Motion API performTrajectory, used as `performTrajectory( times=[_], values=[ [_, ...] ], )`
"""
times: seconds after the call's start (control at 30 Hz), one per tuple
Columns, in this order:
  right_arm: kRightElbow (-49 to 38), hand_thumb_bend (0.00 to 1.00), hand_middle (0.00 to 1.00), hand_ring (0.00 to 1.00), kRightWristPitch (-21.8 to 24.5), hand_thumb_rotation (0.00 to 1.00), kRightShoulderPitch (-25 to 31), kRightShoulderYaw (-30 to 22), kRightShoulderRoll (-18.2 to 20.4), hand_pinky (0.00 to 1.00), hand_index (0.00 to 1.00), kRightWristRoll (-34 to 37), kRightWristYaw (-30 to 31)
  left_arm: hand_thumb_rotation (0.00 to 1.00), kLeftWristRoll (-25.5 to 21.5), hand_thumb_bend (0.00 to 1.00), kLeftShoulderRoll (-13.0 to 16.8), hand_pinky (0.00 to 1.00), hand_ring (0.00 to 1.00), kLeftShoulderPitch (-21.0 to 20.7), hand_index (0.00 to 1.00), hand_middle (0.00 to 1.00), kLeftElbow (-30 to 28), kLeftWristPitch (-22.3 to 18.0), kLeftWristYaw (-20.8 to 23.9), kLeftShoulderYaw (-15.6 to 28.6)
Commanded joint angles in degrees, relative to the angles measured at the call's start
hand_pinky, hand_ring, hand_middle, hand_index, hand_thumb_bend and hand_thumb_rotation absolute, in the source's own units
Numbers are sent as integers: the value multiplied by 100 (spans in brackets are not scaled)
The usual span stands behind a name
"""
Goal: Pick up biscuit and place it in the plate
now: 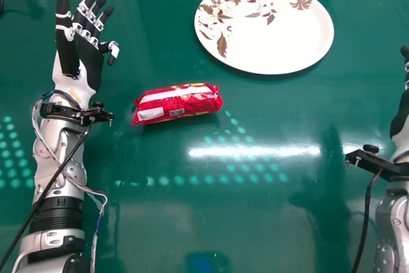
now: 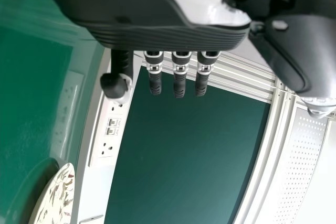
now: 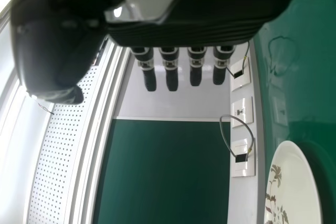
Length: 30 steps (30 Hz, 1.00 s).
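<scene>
Your biscuit (image 1: 179, 102) lies on the green surface (image 1: 160, 222) just left of the frame's centre in the head view, a red packet touching neither hand. The plate (image 1: 281, 36), white with brown leaves, sits apart from it at upper right. Your left hand (image 1: 89, 55) is at upper left, fingers open and empty. Your right hand (image 1: 402, 112) is at the right edge, its fingers straight and holding nothing.
</scene>
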Motion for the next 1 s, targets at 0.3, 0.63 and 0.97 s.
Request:
performTrajectory(
  times=[0.3,0.63,0.97],
  values=[
    [-276,68,100,100,159,48,165,-23,-6,100,100,-13,-7,100,1248,100,903,0,100,102,100,100,965,-2466,-331,-485],
    [-334,65,100,100,172,48,235,-20,10,100,100,-18,-5,100,1097,100,1062,0,100,27,100,100,1264,-2788,-388,-577],
    [-470,65,100,100,343,47,209,9,50,100,100,-27,-60,99,1529,100,1304,0,100,115,100,100,1091,-3020,-137,-681]
  ],
)
